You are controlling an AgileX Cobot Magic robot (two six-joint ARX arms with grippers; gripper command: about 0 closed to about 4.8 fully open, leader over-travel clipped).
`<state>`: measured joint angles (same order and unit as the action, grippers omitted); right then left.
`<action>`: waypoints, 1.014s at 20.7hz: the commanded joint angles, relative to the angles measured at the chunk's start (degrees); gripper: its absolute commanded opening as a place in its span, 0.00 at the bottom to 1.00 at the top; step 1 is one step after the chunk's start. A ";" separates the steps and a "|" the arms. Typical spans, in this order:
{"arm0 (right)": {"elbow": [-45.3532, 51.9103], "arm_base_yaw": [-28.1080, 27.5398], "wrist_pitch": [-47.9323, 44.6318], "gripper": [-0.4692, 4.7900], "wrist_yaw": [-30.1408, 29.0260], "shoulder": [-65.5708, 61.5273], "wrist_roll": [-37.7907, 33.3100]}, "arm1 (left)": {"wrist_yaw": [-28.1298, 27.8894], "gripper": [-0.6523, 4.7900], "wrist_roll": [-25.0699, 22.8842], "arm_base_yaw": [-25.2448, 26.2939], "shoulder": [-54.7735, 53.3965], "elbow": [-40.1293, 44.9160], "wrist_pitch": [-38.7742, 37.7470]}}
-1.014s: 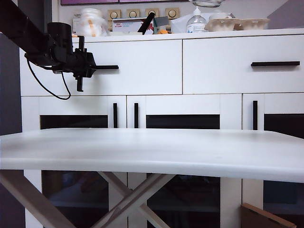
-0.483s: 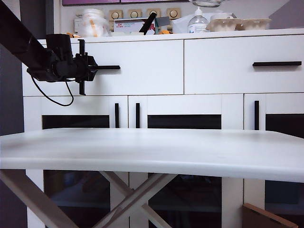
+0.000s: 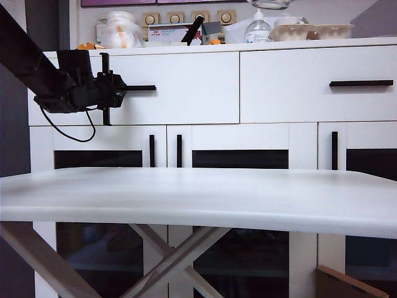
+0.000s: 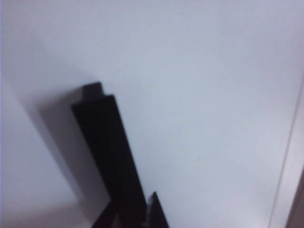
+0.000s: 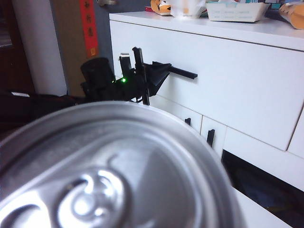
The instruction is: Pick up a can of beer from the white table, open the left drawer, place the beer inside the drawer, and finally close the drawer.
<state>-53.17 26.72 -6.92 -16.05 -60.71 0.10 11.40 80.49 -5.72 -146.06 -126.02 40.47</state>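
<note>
The left gripper is clamped on the left white drawer's black bar handle. The right gripper, itself unseen, holds the silver metal beer can.

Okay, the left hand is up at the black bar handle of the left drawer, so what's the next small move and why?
Probably pull straight back. The left hand looks shut on the short black bar handle, and the wide white left drawer sits flush, closed. The small silver metal can waits at the right hand.
</note>
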 commanded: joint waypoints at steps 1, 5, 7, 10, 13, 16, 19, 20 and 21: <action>-0.74 0.02 -3.61 0.19 1.18 0.48 0.24 | 5.44 0.11 -2.34 -0.96 1.51 -0.33 8.94; -0.74 0.02 -3.61 0.19 2.91 0.48 0.59 | 5.35 0.11 -2.49 -0.96 1.51 -0.33 9.84; -0.74 0.02 -3.50 0.19 2.93 0.48 0.59 | 5.38 0.11 -2.67 -0.96 1.51 0.15 9.84; -0.74 0.02 -3.45 0.19 2.95 0.48 0.59 | 5.16 0.11 -2.43 -0.98 1.51 2.89 15.28; -0.74 0.02 -3.45 0.19 3.10 0.48 0.59 | 5.16 0.11 -0.42 -1.01 1.66 6.58 21.84; -0.74 0.02 -3.43 0.19 3.13 0.48 0.59 | 5.40 0.11 1.62 -1.18 1.86 8.59 25.18; -0.74 0.02 -3.43 0.19 3.13 0.48 0.59 | 5.73 0.11 2.93 -1.64 2.27 8.55 25.94; -0.74 0.02 -3.43 0.19 3.13 0.48 0.59 | 6.01 0.11 2.89 -1.79 2.78 8.55 25.92; -0.74 0.02 -3.45 0.19 3.13 0.48 0.59 | 6.34 0.11 2.89 -1.88 3.04 8.55 25.79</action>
<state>-53.17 26.72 -6.90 -13.04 -60.71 0.54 11.75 83.68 -5.98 -145.62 -117.05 57.32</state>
